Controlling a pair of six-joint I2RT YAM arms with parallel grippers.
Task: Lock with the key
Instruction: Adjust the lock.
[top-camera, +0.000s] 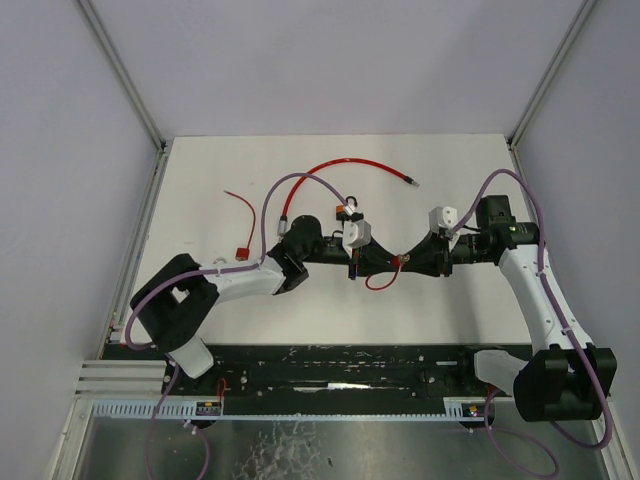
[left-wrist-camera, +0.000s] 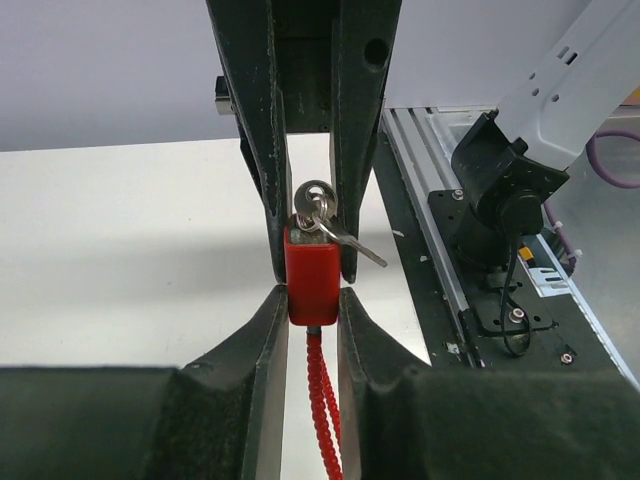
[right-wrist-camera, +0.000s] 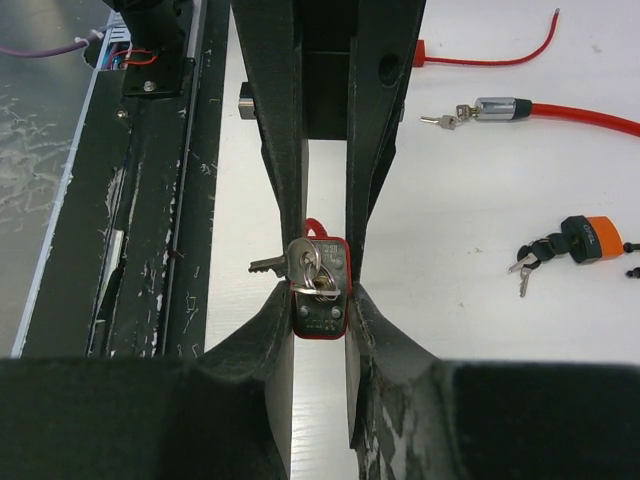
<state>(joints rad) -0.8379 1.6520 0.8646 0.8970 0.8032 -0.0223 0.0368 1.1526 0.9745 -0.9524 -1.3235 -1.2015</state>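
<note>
At the far left of the white counter (left-wrist-camera: 120, 250) lies one thin red wire (right-wrist-camera: 480, 63) with a small red block at one end.

The left end effector (left-wrist-camera: 313, 300) reaches in from that side. Its two dark fingers press against the flanks of a red rectangular padlock (left-wrist-camera: 313, 280), clamped on it at the end where a red beaded cable (left-wrist-camera: 320, 400) leaves the body. This padlock is held up off the counter near its middle, between the two arms.

One silver key (left-wrist-camera: 316, 203) sits in the padlock's other end, and a second silver key (left-wrist-camera: 358, 247) hangs from the same ring, so two keys are counted there. The padlock's key face carries small markings, too small to read.

Beyond the meeting point, one long thick red cable (right-wrist-camera: 590, 118) with a metal ferrule lies on the counter, with a small bunch of keys (right-wrist-camera: 445, 120) just beside the ferrule. Near it rests one orange-and-black padlock (right-wrist-camera: 585, 238) with its own keys attached.

The right end effector (right-wrist-camera: 320, 305) comes in from the right and is likewise closed on the red padlock. It grips the key end, with the key's head between its fingers.

That makes two padlocks that can be told for certain, one held and one lying on the counter.
</note>
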